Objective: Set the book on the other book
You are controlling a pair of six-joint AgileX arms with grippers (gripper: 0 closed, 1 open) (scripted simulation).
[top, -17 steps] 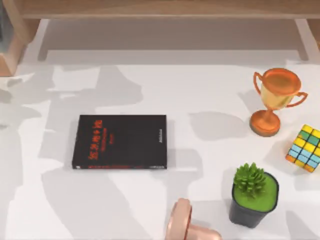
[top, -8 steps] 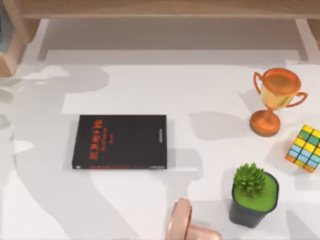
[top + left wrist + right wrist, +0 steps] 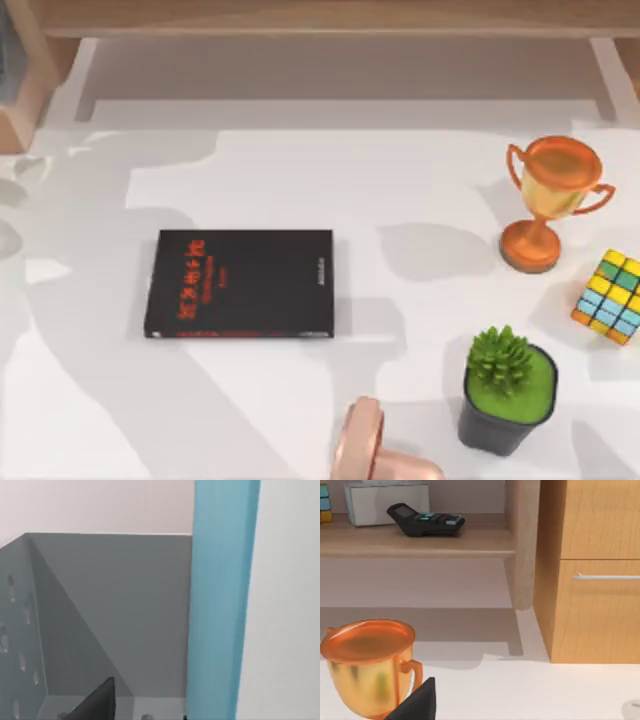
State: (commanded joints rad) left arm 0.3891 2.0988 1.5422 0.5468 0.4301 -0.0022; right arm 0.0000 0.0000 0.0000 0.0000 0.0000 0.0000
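Note:
The other book, black with red lettering, lies flat on the white table left of centre. The book, light blue, stands upright against a grey holder in the left wrist view. My left gripper is close in front of it and open. One dark fingertip shows beside the holder's floor, apart from the book, and the book's lower end covers the other side. My right gripper hangs open above the table's right part, in front of the trophy, with one dark fingertip in sight.
A copper trophy, a colour cube and a potted green plant stand at the right. A pink object lies at the front edge. A wooden shelf holds a calculator; beside it is a drawer cabinet.
The arm shadows over the table's left half have shifted and spread. The black book and the other objects on the table have not moved.

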